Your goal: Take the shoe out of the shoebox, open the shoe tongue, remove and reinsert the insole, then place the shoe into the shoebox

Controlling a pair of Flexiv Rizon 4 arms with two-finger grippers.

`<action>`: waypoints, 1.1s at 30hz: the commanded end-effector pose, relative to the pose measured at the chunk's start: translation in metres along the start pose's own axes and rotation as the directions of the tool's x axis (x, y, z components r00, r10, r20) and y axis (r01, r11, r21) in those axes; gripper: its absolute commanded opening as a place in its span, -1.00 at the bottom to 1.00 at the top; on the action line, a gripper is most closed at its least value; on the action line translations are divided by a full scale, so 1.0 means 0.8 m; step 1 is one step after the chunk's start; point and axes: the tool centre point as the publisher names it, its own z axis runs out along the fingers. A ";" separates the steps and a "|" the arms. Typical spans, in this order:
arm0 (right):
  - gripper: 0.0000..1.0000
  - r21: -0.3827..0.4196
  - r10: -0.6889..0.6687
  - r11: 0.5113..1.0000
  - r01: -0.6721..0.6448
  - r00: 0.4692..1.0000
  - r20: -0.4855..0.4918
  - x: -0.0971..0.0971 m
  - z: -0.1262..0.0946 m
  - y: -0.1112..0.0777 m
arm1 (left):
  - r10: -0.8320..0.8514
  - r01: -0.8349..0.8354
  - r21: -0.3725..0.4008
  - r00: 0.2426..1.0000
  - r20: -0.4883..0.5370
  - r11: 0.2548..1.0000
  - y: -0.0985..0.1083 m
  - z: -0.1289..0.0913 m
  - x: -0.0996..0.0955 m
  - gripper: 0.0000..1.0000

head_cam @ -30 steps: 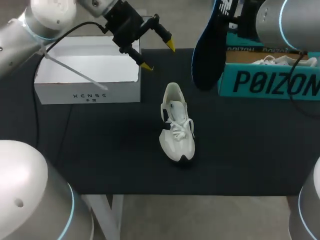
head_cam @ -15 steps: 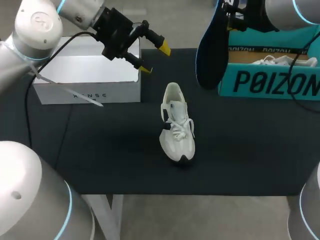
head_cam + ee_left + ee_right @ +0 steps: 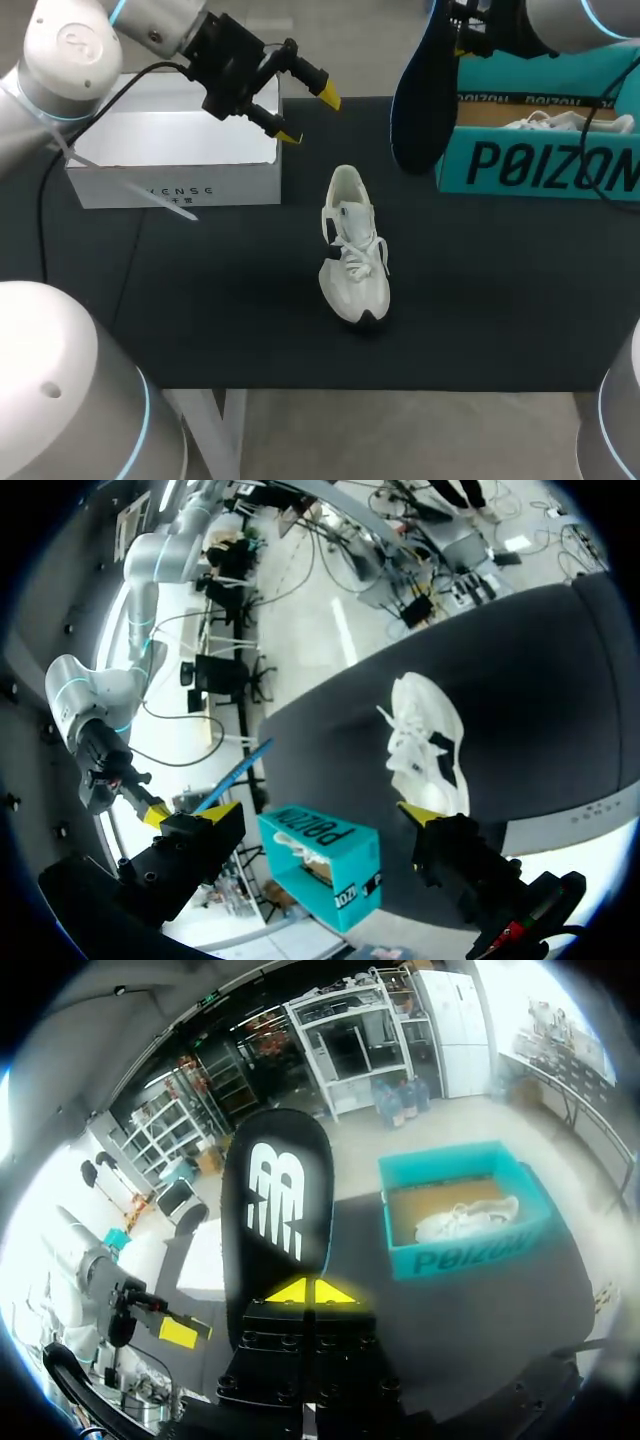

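Pinching the insole's end in our right gripper, we are dangling it (likely light, floppy) at one o'clock from the shoe; our left gripper is hovering spread.

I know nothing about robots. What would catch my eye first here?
A white shoe stands alone in the middle of the dark table. The right gripper holds a dark insole up beside the teal box. The left gripper hangs open by the white box.
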 end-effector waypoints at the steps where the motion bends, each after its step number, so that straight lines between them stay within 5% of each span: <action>1: -1.00 -0.001 0.001 1.000 -0.001 1.000 0.002 0.001 0.002 0.000 | -0.007 0.009 -0.011 0.980 0.201 1.000 -0.005 -0.008 -0.003 1.00; 6: -1.00 0.021 0.028 0.999 -0.027 0.999 -0.022 0.002 0.009 0.013 | 0.049 -0.030 -0.061 0.941 0.334 0.998 -0.004 -0.031 -0.037 1.00; 11: -1.00 0.057 0.034 0.998 -0.032 0.998 -0.049 0.007 0.018 0.026 | 0.092 -0.070 -0.077 0.939 0.331 0.995 -0.007 -0.033 -0.061 1.00; 20: -1.00 0.252 0.033 0.967 -0.018 0.998 -0.054 0.014 0.030 0.035 | 0.102 -0.063 -0.129 0.939 0.330 0.990 0.003 -0.010 -0.059 1.00; 25: -1.00 0.276 0.004 0.961 0.007 0.999 -0.039 0.019 0.034 0.039 | 0.125 -0.049 -0.214 0.925 0.359 0.976 0.010 -0.006 -0.067 1.00; 33: -1.00 0.293 0.005 0.956 0.009 0.999 -0.046 0.032 0.044 0.040 | 0.195 -0.120 -0.227 0.920 0.339 0.966 0.008 0.016 -0.088 1.00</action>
